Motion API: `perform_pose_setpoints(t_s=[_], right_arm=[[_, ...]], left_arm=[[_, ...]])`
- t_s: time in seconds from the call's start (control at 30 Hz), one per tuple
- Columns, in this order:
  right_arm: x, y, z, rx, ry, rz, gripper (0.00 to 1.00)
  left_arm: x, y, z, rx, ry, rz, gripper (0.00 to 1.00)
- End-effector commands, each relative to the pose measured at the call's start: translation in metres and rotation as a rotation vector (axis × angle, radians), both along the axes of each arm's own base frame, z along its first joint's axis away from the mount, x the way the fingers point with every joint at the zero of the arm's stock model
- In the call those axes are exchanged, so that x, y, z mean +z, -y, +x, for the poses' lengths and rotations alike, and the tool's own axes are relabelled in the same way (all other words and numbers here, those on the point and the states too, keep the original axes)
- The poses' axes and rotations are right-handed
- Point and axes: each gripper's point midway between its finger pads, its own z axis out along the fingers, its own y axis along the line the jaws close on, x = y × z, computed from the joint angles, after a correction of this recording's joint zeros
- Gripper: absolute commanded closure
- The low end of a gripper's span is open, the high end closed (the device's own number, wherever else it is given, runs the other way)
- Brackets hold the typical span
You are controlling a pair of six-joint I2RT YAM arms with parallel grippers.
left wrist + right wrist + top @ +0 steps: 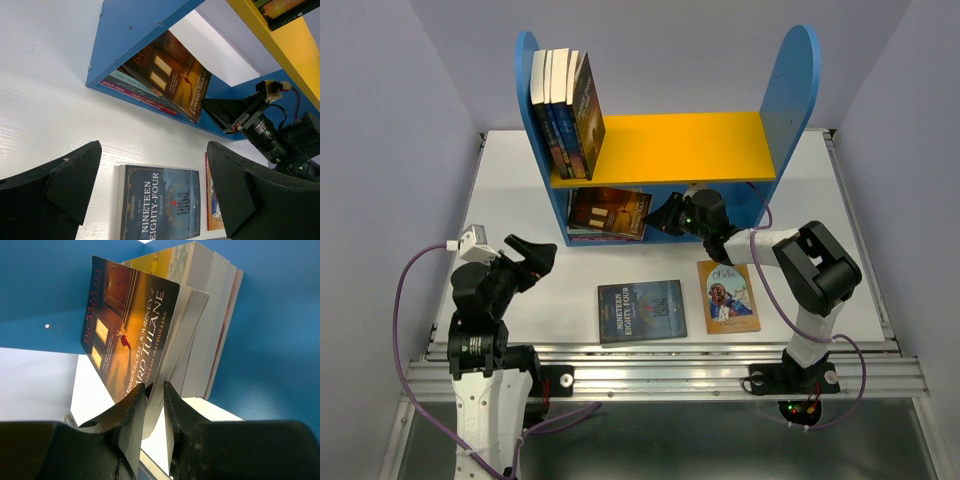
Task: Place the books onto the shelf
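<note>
Your right gripper [154, 390] is pinching the edge of the brown book [130, 330]. That book leans tilted on the stack [212, 315] inside the shelf's [670, 148] lower compartment, probably so you can seat it flat. Your left gripper [530, 255] hangs spread wide, holding nothing. The dark blue book [640, 310] and the tan book [727, 297] lie on the table [840, 200], not yet shelved.
</note>
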Motion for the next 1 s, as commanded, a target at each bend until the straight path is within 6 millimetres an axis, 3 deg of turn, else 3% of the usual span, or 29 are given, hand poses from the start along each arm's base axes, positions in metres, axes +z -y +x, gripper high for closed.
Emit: perform_pose_setpoints(t_s=[0.0,0.27,0.63,0.97], right_arm=[[0.026,-0.009,0.009,0.017,0.076,0.062,0.75],[0.025,-0.018,0.016,0.047,0.091,0.065,0.76],[0.044,-0.031,0.025,0.117,0.231,0.061,0.78],[0.044,-0.034,0.030,0.133,0.285,0.051,0.77]], left_arm=[[0.004,0.002,0.004,-0.022,0.046,0.017,0.01],[0.003,0.002,0.005,-0.025,0.044,0.017,0.01],[0.002,0.003,0.005,-0.030,0.040,0.017,0.01],[0.001,0.003,0.005,-0.033,0.035,0.017,0.01]])
